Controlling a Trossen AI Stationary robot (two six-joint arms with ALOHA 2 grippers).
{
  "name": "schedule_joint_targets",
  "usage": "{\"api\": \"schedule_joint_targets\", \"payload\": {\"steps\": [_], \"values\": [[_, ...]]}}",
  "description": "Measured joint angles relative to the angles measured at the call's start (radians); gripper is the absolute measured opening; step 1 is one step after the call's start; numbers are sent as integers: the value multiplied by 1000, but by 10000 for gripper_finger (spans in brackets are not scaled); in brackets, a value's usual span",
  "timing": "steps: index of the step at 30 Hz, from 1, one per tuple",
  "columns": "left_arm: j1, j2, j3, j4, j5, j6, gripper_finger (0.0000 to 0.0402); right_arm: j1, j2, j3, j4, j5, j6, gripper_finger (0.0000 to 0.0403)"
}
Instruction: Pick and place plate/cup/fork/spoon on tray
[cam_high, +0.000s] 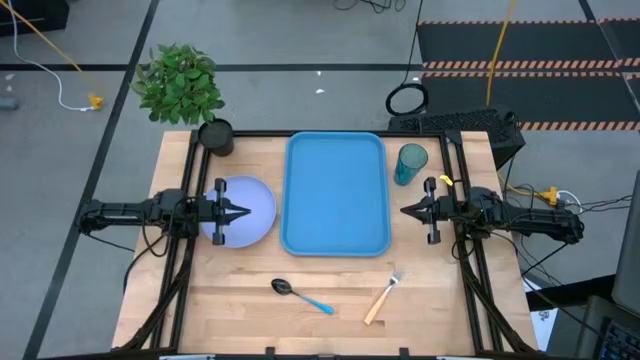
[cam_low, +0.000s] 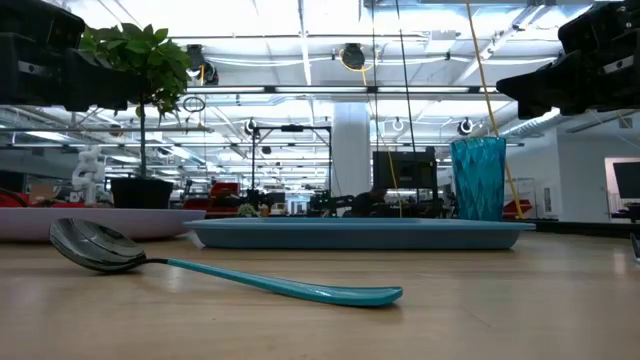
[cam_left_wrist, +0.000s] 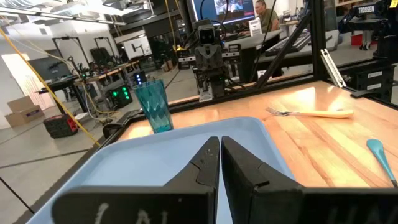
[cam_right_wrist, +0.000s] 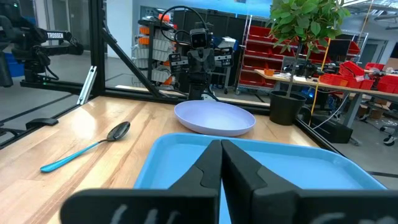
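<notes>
The bright-blue tray (cam_high: 336, 194) lies at the table's middle. The lavender plate (cam_high: 245, 210) lies left of it, bottom on the wood; my left gripper (cam_high: 246, 212) hovers above the plate, shut and empty. The teal cup (cam_high: 410, 163) stands upright at the tray's far right. My right gripper (cam_high: 404, 210) is shut and empty, just right of the tray. The spoon (cam_high: 300, 295) and the fork (cam_high: 382, 296) lie flat near the table's front edge. The tray also shows in the left wrist view (cam_left_wrist: 149, 155) and in the right wrist view (cam_right_wrist: 292, 168).
A potted plant (cam_high: 182, 82) in a black pot (cam_high: 216, 135) stands at the table's far left corner. Black frame rails run along the left and right table edges. Bare wood lies between the tray and the cutlery.
</notes>
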Motion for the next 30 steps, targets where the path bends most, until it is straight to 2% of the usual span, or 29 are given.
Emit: {"api": "schedule_joint_targets", "payload": {"steps": [13,16,19,24,30], "values": [[0,0,0,0,0,0,21,0,1,0,41,2,-8,0],[0,0,0,0,0,0,21,0,0,13,125,52,-28,0],[0,0,0,0,0,0,21,0,1,44,127,106,-71,0],[0,0,0,0,0,0,21,0,22,154,130,120,-128,0],[0,0,0,5,0,8,21,0,129,353,29,210,-135,0]]}}
